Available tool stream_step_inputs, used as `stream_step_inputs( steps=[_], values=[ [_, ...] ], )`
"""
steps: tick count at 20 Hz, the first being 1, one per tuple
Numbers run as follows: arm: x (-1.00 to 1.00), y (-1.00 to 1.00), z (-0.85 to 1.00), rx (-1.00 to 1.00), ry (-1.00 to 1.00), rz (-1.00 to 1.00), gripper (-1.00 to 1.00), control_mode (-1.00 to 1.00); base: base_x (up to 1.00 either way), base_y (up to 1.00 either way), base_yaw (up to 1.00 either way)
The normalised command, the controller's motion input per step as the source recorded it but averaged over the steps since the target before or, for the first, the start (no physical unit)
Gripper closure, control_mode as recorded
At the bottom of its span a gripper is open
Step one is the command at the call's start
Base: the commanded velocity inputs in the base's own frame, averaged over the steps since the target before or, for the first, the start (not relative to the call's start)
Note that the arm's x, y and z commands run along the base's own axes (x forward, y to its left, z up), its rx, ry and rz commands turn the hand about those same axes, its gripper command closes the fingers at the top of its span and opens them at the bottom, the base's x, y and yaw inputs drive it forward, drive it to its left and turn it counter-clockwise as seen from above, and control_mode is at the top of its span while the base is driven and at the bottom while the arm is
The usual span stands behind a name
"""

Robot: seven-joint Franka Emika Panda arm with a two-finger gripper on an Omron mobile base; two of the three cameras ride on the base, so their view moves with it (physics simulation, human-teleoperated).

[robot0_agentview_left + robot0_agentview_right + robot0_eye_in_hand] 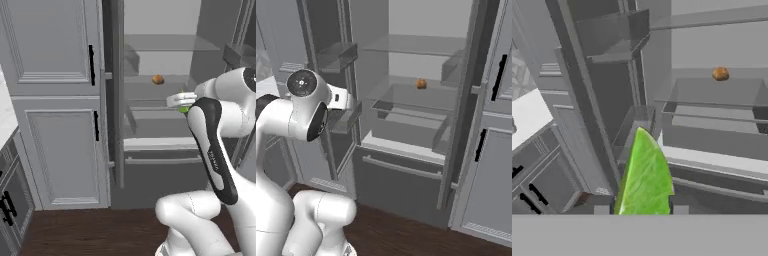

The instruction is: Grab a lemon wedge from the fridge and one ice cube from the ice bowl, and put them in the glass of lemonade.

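A: Standing open, the fridge [406,100]; an orange-brown lump [421,83] is seen on a shelf inside.

B: And the lemon wedge [646,176]?

A: Clamped between the fingers [602,210], outside the fridge. Fetch step judged done.

B: Next?

A: Carry to the lemonade glass w/o loosening grip; ice cube still to be fetched.

The fridge [406,172] has a smooth, matt dark grey shell and clear, glassy-looking shelves [416,45]. The lemon wedge [646,177] looks finely streaked and slightly shiny. The robot arm [220,150] is glossy white plastic with matt black parts. The floor [95,232] looks like dark brown wood. The cabinets [60,150] are matt grey.
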Motion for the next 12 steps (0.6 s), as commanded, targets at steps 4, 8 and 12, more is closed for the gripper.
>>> stream_step_inputs(
  steps=[4,8,12],
  values=[
    [0.00,0.00,0.00,0.00,0.00,0.00,1.00,1.00,-0.10,0.76,0.51],
    [0.00,0.00,0.00,0.00,0.00,0.00,1.00,1.00,0.20,0.92,0.46],
    [0.00,0.00,0.00,0.00,0.00,0.00,1.00,1.00,0.58,0.92,0.28]
  ],
)
